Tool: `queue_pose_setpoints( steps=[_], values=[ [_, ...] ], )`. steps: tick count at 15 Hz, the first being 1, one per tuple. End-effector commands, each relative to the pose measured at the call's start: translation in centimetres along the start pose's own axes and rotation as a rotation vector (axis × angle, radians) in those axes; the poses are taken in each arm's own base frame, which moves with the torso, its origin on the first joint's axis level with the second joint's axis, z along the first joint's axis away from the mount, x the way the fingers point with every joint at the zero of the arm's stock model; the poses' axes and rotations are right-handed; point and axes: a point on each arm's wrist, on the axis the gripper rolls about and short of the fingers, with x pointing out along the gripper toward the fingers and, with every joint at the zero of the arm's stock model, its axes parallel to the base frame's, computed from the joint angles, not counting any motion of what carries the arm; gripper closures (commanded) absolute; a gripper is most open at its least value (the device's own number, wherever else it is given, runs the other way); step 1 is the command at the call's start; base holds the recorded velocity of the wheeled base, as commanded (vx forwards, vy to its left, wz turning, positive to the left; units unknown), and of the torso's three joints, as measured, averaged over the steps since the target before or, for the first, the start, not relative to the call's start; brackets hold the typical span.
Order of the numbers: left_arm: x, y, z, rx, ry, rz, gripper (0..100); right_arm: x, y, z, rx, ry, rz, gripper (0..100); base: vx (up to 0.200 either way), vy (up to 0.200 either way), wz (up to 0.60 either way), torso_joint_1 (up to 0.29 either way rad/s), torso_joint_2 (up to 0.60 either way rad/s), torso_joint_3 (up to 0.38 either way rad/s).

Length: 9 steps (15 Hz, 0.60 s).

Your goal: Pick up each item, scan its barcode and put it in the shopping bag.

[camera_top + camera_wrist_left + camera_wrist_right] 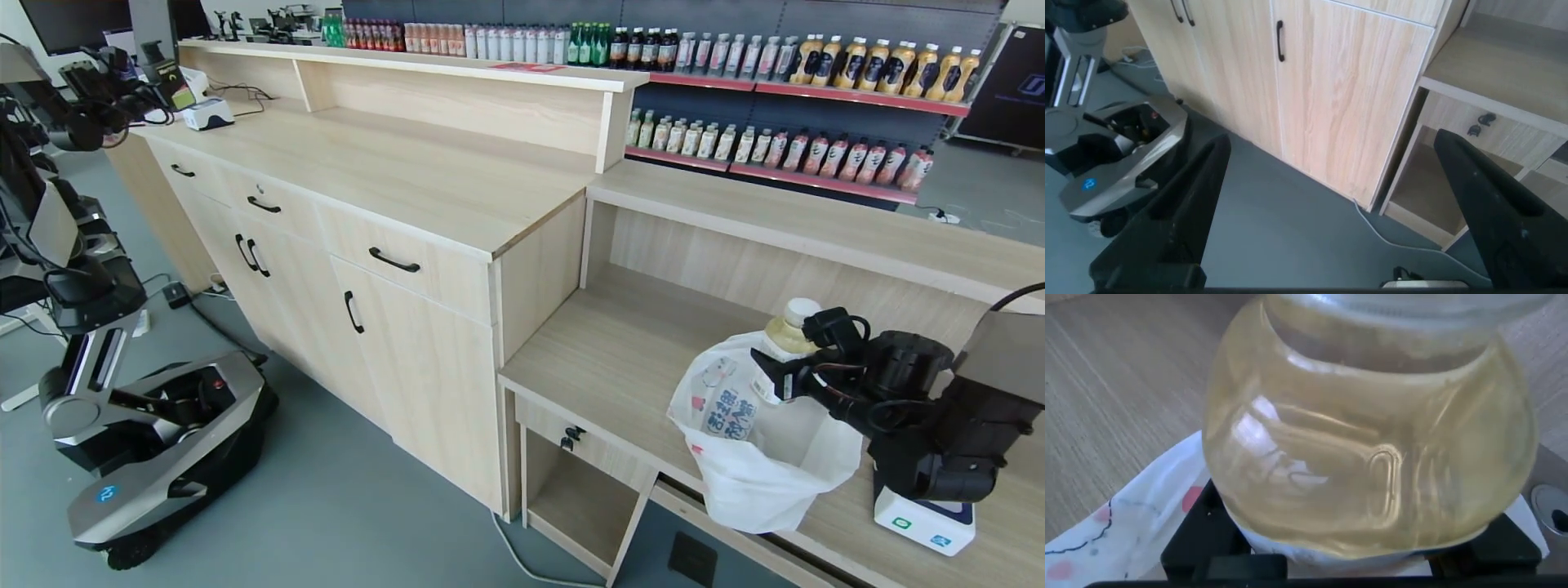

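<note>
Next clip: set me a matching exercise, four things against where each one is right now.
Things:
1 bottle
2 shopping bag
3 left gripper
4 white box

Places:
A open, above the grey floor
B standing on the low counter, mouth open
C held in the right gripper at the bag's mouth
D beside the bag, under the right arm

Pairs: 1-C, 2-B, 3-A, 4-D

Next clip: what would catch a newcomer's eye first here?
The right gripper holds a bottle of yellowish drink, its lower part inside the white shopping bag on the low counter at the right. Behind, long shelves of bottled drinks run along the back wall.
</note>
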Motion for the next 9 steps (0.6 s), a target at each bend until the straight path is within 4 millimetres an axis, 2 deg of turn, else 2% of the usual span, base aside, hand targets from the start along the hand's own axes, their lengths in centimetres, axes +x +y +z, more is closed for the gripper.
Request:
queue_pose_setpoints(
  steps=[1,9],
  values=[
    [0.0,0.0,0.0,0.0,-0.001,0.0,0,1.9,0.0,-2.0,0.003,0.005,0.0,100,0.0,0.0,0.0,0.0,0.0,0.0],
    [0.0,0.0,0.0,0.0,-0.001,0.0,0,4.0,0.2,-4.8,0.009,0.017,0.002,100,0.0,0.0,0.0,0.0,0.0,0.0]
  ],
)
